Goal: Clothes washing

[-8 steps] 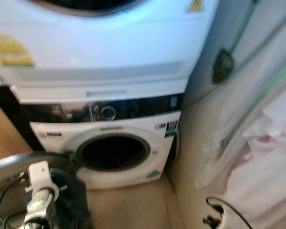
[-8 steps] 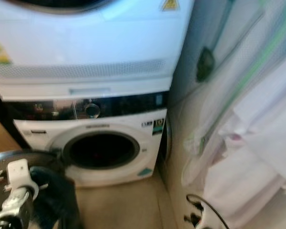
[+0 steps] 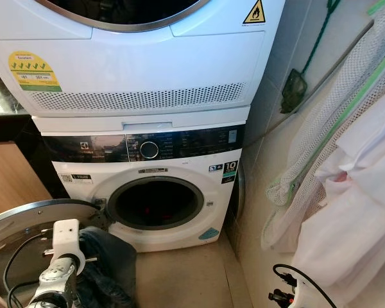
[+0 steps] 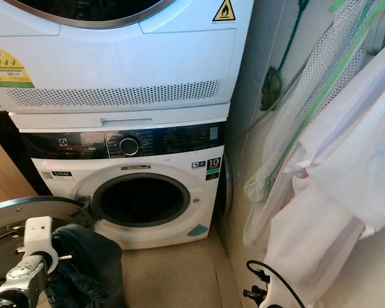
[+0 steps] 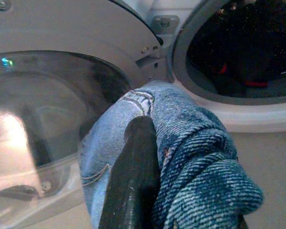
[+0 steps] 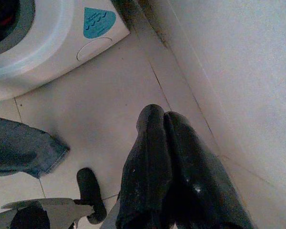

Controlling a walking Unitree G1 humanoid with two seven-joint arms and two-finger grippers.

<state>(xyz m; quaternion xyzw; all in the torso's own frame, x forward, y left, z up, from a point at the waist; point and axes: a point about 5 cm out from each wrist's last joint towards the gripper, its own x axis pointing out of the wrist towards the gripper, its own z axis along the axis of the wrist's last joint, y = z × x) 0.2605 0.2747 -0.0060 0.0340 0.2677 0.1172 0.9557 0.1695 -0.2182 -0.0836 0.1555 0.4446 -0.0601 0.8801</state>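
We are standing before the washing machine (image 3: 147,192), its round door (image 3: 25,244) swung open to our left and the drum mouth (image 3: 155,203) dark and clear. We are judging the step as loading: lifting the jeans (image 5: 181,157) above the drum's lip and pushing well inside before letting go. Our left gripper (image 5: 133,171), low beside the open door, is clamping the bunched denim. Our right gripper (image 6: 164,157) is hanging idle over the floor (image 6: 109,95), jaws pressed together, empty.
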